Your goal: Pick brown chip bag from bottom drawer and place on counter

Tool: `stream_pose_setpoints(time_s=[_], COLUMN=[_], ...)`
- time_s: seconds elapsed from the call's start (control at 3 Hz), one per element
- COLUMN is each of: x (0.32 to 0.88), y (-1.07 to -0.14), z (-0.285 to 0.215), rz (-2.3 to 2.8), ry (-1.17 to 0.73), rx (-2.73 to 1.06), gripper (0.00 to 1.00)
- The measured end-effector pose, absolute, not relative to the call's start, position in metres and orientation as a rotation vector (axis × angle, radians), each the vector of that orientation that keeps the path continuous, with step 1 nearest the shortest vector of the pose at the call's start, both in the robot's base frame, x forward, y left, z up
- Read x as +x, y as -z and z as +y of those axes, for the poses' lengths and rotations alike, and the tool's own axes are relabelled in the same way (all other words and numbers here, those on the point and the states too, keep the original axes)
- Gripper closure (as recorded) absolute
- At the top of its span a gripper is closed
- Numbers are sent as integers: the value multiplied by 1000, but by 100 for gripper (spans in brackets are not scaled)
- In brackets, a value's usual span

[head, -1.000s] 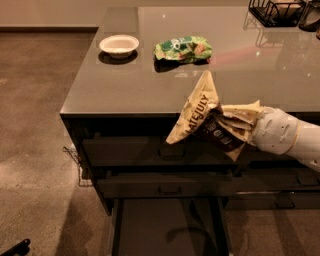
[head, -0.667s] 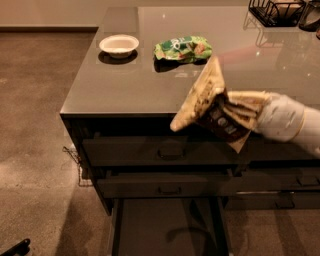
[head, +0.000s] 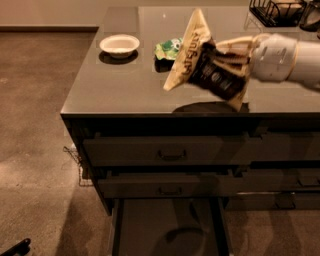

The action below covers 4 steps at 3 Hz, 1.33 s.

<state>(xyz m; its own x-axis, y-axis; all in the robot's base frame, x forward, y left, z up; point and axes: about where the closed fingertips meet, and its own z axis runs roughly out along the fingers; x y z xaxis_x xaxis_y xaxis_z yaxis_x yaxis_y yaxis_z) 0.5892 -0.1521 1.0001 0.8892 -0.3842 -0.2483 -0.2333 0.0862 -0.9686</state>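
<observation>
The brown chip bag (head: 205, 62), dark brown and cream with white script, hangs tilted in the air above the front part of the counter (head: 125, 82). My gripper (head: 235, 55) comes in from the right on a white arm and is shut on the bag's right side. The bag's shadow lies on the counter just below it. The bottom drawer (head: 167, 227) is pulled open below the two handled drawers; its flat dark floor is bare.
A white bowl (head: 119, 45) sits at the counter's back left. A green chip bag (head: 168, 48) lies behind the held bag. A black wire rack (head: 280, 11) stands at the back right. Brown floor lies to the left.
The gripper has lifted the brown chip bag up and back, from in front of the counter's edge to above the counter top.
</observation>
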Motion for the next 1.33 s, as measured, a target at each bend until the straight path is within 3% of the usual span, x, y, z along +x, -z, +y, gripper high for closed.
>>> stream_pose_setpoints(time_s=[0.33,1.33], x=[631,728], y=[-1025,-1050], z=[-143,-181], rz=[504,621], ry=[193,308], rx=[-1584,-1539], gripper=[100,35])
